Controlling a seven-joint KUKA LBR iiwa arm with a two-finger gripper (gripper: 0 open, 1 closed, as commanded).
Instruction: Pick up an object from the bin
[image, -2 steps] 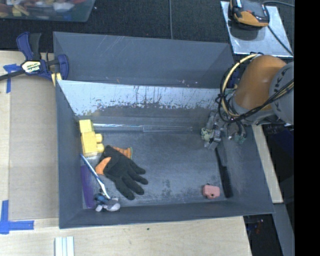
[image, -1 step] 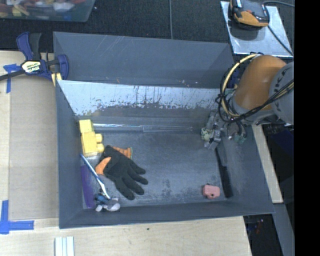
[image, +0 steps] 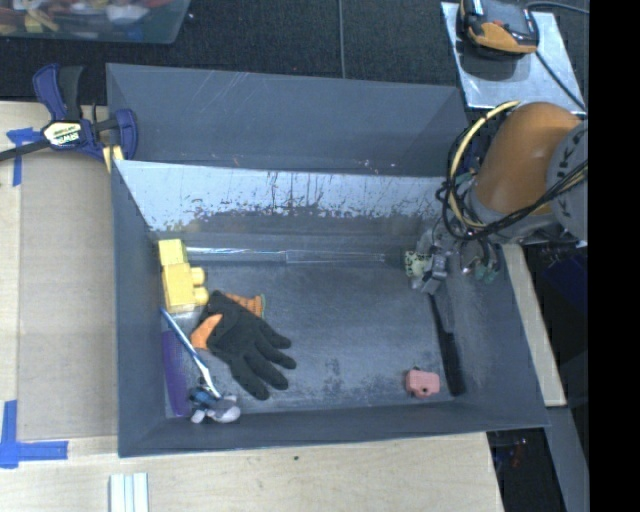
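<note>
My gripper (image: 431, 270) hangs at the bin's right side, close under the back wall. A long black stick-like thing (image: 446, 345) lies along the right wall. Its far end is directly below the gripper, and I cannot tell whether the two touch. Beside the stick's near end, on the bin floor, lies a small pink block (image: 422, 382). Nothing shows held in the gripper.
At the left lie a yellow toy brick (image: 179, 277), a black glove with orange trim (image: 244, 341), a flat purple strip, and a thin pale-blue rod with a grey-blue piece at its near end. The arm, with an orange cover and cables, comes in over the right rim.
</note>
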